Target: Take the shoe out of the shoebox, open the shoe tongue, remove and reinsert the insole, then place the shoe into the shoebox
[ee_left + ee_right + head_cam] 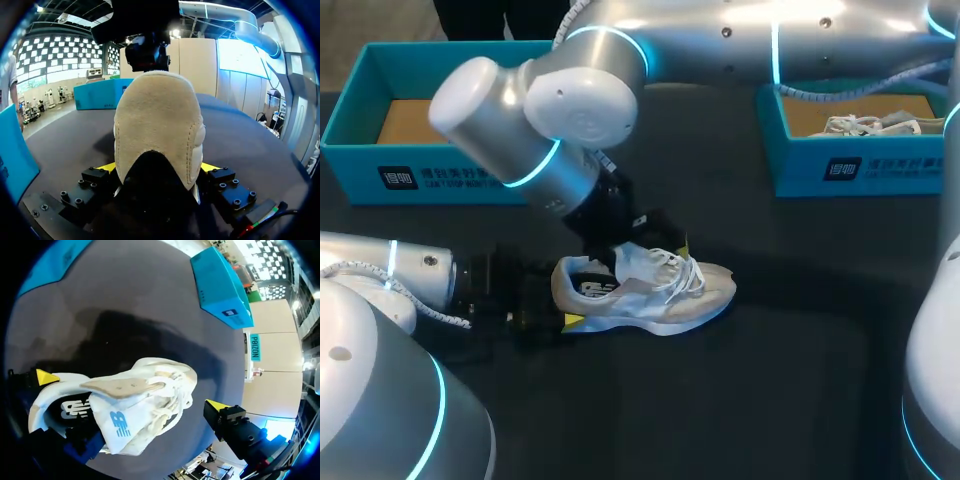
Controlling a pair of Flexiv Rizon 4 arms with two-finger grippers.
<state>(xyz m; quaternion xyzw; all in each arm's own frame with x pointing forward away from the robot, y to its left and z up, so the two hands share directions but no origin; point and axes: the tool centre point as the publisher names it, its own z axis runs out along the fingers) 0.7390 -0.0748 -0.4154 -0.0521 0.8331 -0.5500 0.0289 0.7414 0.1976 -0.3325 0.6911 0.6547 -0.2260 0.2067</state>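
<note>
Shoe (655, 295) is lying on its sole near the middle of the table (770, 400), toe pointing to 3 o'clock and heel to 9 o'clock. One shoebox (360, 165) is standing well apart at 10 o'clock.

The left hand (157, 169) is sitting at 9 o'clock of the shoe and is clamping the heel, with a yellow fingertip (106, 167) pressing on each side. The right hand (653, 253) is hanging over the shoe's opening. Its fingers are standing apart: one fingertip (216, 405) is touching nothing, just beside the laces (172, 400). The other is being hidden by the tongue (120, 422), which is standing up out of the shoe. So I am judging this hand as open, gripping nothing. The dark insole (70, 410) is showing in the heel part.

I am seeing these risks:

- **Tongue:** it seems to be only leaning on the hidden finger, so it may be slipping off and folding down over the insole.
- **Laces:** the free fingertip is very near them, and a loop may be catching on it and dragging the shoe.
- **Heel grip:** the left hand is pinching only the rounded, soft heel. An upward pull on the insole may be twisting the shoe out of this grip, or lifting the toe.
- **Crowding:** both hands are very close together at the heel end, so reaching for the insole may be bringing them into contact.
</note>
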